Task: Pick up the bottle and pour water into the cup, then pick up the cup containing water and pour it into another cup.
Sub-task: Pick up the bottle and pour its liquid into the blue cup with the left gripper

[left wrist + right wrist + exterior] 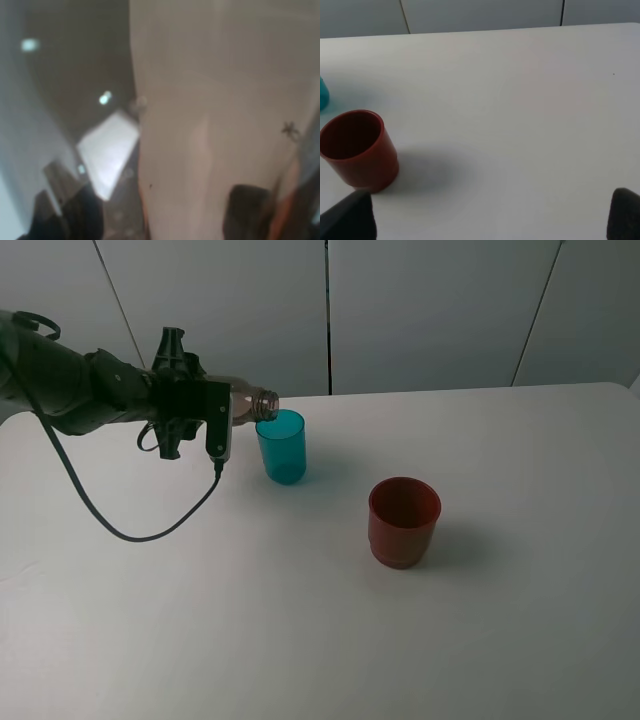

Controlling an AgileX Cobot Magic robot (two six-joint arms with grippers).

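Bottle (252, 400) lies tipped near level in the left gripper (226, 408), jaws clamped across its body and the neck pointing out past the fingertips. The mouth, with no cap seen on it, sits right at the rim of the cup (282, 447), just beyond and a little below the hand. It is held so that water drops inside and not onto the table (520, 620). No stream can be made out, and the level in the cup is not readable through the teal tint. In the left wrist view the bottle wall fills the frame, blurred, with dark fingers (247, 212) low at either side, which fits a side grip. Judged step: first pour starting or under way. Another cup (404, 521), red, stands upright and looks empty, well apart from the left hand. Right gripper (485, 225) hangs over bare table with fingers spread and nothing between them. The red cup is near it, ahead and off to one side. It is probably waiting there to take the teal cup next. Risk: the mouth rides the rim edge, so water may spill, and a nudge could tip the slim cup.
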